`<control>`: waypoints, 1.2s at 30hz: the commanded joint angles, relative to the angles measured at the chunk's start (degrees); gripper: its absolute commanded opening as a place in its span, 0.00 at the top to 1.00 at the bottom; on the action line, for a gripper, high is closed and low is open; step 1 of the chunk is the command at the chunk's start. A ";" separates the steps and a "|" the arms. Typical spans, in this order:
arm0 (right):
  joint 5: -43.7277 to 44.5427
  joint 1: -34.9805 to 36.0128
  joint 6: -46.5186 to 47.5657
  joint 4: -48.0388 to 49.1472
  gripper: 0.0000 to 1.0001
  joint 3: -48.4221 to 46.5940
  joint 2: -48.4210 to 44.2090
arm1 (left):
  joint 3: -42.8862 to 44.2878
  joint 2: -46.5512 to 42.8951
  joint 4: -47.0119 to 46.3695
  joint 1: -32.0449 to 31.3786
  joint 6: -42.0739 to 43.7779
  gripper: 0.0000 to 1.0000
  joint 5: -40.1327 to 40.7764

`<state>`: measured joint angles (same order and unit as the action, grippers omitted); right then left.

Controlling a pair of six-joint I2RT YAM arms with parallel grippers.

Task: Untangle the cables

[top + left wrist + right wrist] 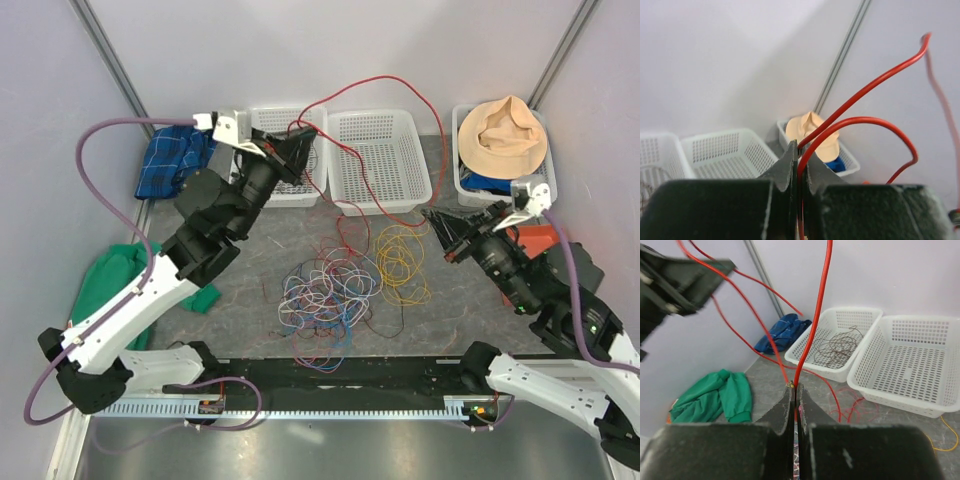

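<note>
A long red cable (pixel 385 84) arches through the air between both grippers. My left gripper (pixel 303 134) is raised over the left basket and shut on it; the cable (pixel 855 122) runs out between its jaws. My right gripper (pixel 432 215) is raised at the right and shut on the same red cable (pixel 815 315). A tangle of red, blue, white and purple cables (pixel 325 295) lies on the table centre. A yellow coil (pixel 403 262) lies to its right. Dark brown cable (pixel 840 346) sits in the left basket.
Three white baskets stand at the back: left (pixel 262 115), middle (pixel 380 160), and right (pixel 462 170) holding a tan hat (pixel 503 135). Blue cloth (pixel 170 160) lies back left, green cloth (pixel 118 275) left, an orange object (pixel 540 240) right. A black rail (pixel 340 375) runs along the front.
</note>
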<state>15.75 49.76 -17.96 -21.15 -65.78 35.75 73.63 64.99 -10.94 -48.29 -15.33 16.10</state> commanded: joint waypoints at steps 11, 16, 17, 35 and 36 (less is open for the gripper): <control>5.61 0.08 1.43 7.96 1.00 -0.41 11.28 | 29.19 12.08 8.29 0.13 4.61 0.98 -6.96; 6.84 0.08 0.82 10.95 1.00 7.75 8.03 | 35.09 13.49 10.59 0.13 3.82 0.98 -8.80; 6.75 0.08 0.82 12.08 1.00 8.73 7.85 | 35.44 13.58 11.98 0.13 3.47 0.98 -9.06; -1.16 0.16 0.91 31.94 0.50 22.80 16.72 | 49.86 19.29 20.34 0.13 -2.33 0.98 -15.39; -1.33 0.08 0.73 32.74 0.43 23.50 17.33 | 50.12 19.64 20.52 0.13 -2.33 0.98 -15.48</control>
<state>16.34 49.78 -17.65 6.90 -44.42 51.53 119.48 84.66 11.05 -48.25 -15.22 2.35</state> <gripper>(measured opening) 0.465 0.044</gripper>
